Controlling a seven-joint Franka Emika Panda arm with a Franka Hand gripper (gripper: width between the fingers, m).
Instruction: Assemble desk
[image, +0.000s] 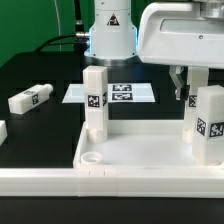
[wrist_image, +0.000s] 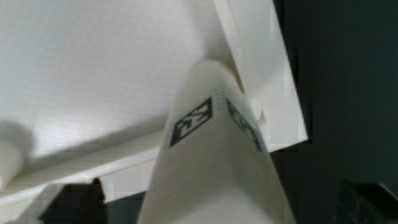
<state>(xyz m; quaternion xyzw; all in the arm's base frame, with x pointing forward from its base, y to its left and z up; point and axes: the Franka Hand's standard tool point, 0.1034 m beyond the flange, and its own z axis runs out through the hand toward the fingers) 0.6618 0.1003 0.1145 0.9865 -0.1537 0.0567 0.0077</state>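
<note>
Tagged leg against desk top

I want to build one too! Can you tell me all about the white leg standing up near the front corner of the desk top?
The leg is a short white block that looks like plastic, with a black-and-white square tag on its side. It stands upright on the desk top, near the corner on the exterior view's left, behind an empty round socket. Only the desk top touches it.

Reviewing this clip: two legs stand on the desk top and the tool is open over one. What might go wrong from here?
1. The open tool sits close above the white block leg on the exterior view's right; pulling away could clip and tilt it.
2. Another tagged white leg lies loose on the black table, so a sweeping arm might knock it.
</note>
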